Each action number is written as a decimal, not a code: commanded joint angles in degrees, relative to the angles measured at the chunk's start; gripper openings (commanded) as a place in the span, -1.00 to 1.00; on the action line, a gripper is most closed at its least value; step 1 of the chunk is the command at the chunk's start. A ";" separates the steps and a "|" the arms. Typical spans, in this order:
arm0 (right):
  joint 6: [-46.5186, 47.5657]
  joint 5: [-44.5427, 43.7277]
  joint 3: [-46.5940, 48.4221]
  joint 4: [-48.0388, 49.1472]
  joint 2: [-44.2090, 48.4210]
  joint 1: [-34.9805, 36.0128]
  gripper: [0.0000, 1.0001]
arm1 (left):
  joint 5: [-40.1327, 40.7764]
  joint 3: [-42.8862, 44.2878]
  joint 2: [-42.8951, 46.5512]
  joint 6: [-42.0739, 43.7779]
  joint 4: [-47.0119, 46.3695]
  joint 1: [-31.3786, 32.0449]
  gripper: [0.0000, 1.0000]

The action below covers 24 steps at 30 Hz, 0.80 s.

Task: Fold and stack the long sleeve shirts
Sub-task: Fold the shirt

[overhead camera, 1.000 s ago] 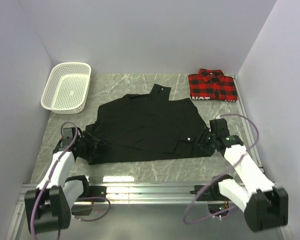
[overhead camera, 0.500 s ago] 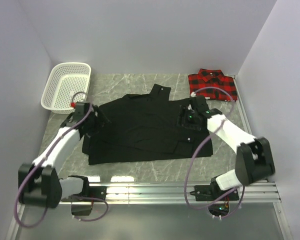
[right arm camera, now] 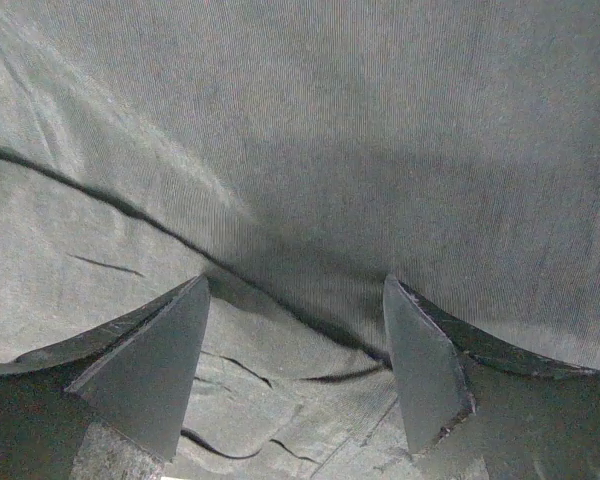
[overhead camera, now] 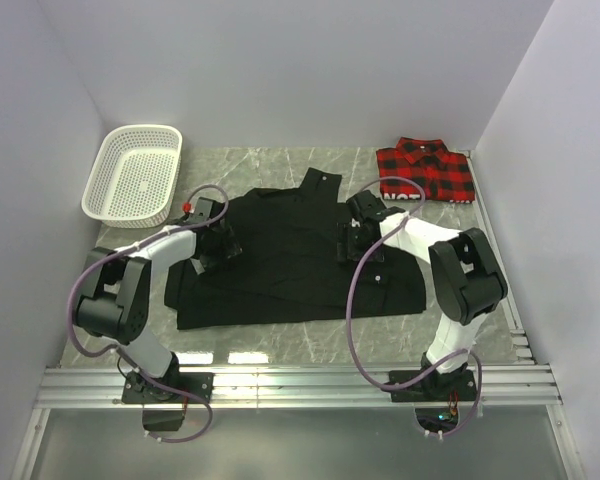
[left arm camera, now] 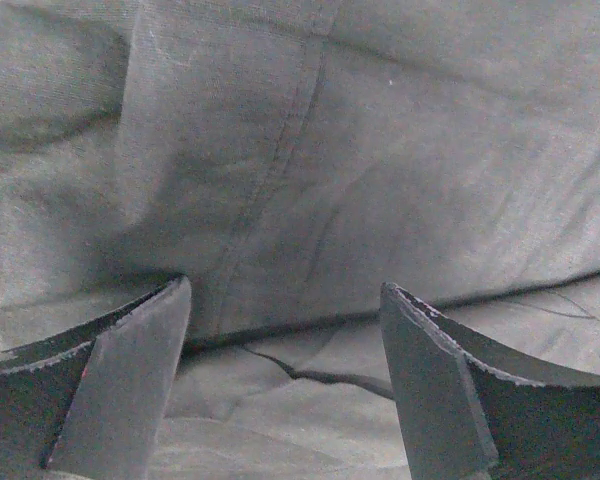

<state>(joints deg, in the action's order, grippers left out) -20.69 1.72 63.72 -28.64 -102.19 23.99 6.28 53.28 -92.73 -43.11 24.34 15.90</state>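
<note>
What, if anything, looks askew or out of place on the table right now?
Only the black shirt: it lies mid-fold with a lopsided outline, its left edge stepped in uneven layers, and creases show in both wrist views. The plaid shirt sits neatly folded at the far right. Nothing looks spilled or damaged.

top view: I can't make out the left gripper or right gripper fingertips against the black shirt | wrist views: shirt cropped at every edge
</note>
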 commanded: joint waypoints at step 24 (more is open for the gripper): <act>-0.40 -3.56 4.73 -12.23 16.05 1.68 0.57 | -0.65 16.49 6.79 17.43 3.37 0.27 0.69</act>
<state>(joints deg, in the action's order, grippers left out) -21.10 0.45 63.77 -42.22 -90.52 26.94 4.62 62.08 -82.21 -33.12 33.56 16.16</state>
